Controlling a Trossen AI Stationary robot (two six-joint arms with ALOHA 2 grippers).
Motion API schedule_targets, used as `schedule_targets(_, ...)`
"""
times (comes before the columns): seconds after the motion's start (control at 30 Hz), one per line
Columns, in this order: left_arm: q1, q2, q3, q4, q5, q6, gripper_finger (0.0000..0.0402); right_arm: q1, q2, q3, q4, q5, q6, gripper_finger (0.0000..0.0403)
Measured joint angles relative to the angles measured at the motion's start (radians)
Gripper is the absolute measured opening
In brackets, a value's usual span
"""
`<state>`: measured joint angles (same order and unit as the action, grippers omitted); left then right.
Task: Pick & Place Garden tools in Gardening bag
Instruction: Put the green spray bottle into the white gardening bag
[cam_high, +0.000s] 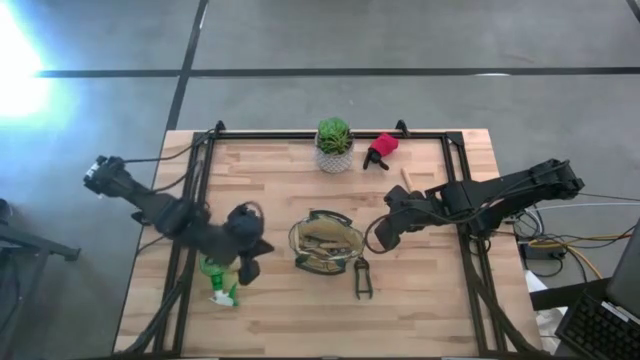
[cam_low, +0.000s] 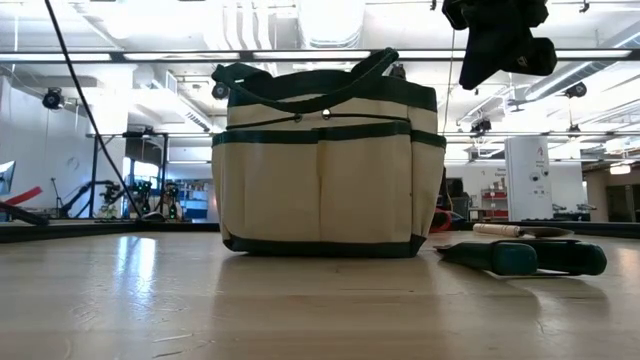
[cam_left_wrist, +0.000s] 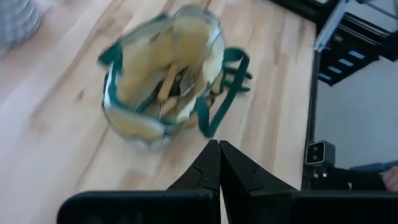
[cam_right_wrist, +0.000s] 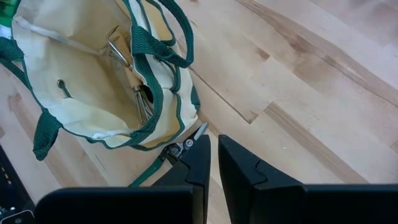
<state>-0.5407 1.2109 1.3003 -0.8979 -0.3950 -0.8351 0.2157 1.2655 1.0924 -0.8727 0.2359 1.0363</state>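
Step in hand, as judged: between picks. Several tools are already seen inside the bag (cam_high: 326, 243), which stands near the middle of the worktop (cam_high: 440, 310); wooden handles and metal shafts show in its mouth in both wrist views.

Left side: the left pincer (cam_left_wrist: 219, 163) is pressed together and empty, held above the worktop just left of the bag, its camera looking onto the bag's mouth. Directly beneath that arm, toward the front left corner, the green spray bottle (cam_high: 222, 283) lies on the wood, partly hidden by the arm.

Centre: a pruner (cam_high: 362, 279) lies just beside the bag's right front side, teal-handled in the low view. At the back edge stand a potted plant (cam_high: 334, 145) and, to its right, the red sprayer piece (cam_high: 381, 150). A wooden handle (cam_high: 409, 178) shows further right, partly under the right arm.

Right side: the right pincer (cam_right_wrist: 213, 163) is nearly shut on nothing, hovering just right of the bag, above the pruner's metal tip.

Next move, as judged: one pincer has to be spread and lowered onto a remaining tool. The pruner is nearest the right pincer; the bottle is nearest the left.

Obstructions: the bag's drooping handles (cam_right_wrist: 163, 38) hang outward beside its open mouth and could catch a dropped tool. The pruner lies close against the bag's wall, leaving little room on that side. The plant stands just beside the sprayer piece.
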Motion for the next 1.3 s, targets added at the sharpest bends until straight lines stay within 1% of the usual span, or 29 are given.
schedule_targets(0.13,-0.132,0.012,0.000,-0.110,-0.121,-0.278,0.0003,0.000,0.000,0.000,0.000,0.000,0.000,0.0027)
schedule_targets(0.33,-0.357,0.052,0.000,-0.280,-0.288,-0.759,0.0003,0.000,0.000,0.000,0.000,0.000,0.000,0.0027)
schedule_targets(0.43,-0.429,0.083,0.000,-0.327,-0.324,-0.943,0.0003,0.000,0.000,0.000,0.000,0.000,0.000,0.0027)
schedule_targets(0.53,-0.471,0.119,0.000,-0.365,-0.324,-1.079,0.0003,0.000,0.000,0.000,0.000,0.000,0.000,0.0027)
schedule_targets(0.6,-0.482,0.145,0.000,-0.385,-0.290,-1.143,0.0003,0.000,0.000,0.000,0.000,0.000,0.000,0.0027)
schedule_targets(0.63,-0.484,0.157,0.000,-0.393,-0.257,-1.171,0.0003,0.000,0.000,0.000,0.000,0.000,0.000,0.0027)
schedule_targets(0.83,-0.485,0.228,0.000,-0.503,0.049,-1.350,0.0003,0.000,0.000,0.000,0.000,0.000,0.000,0.0027)
schedule_targets(0.93,-0.487,0.262,0.000,-0.543,0.161,-1.422,0.0003,0.000,0.000,0.000,0.000,0.000,0.000,0.0027)
schedule_targets(1.1,-0.490,0.317,0.000,-0.538,0.204,-1.507,0.0003,0.000,0.000,0.000,0.000,0.000,0.000,0.0027)
schedule_targets(1.2,-0.487,0.340,0.000,-0.532,0.251,-1.522,0.0003,0.000,0.000,0.000,0.000,0.000,0.000,0.0027)
schedule_targets(1.3,-0.475,0.362,0.000,-0.527,0.263,-1.523,0.0003,0.000,0.000,0.000,0.000,0.000,0.000,0.0027)
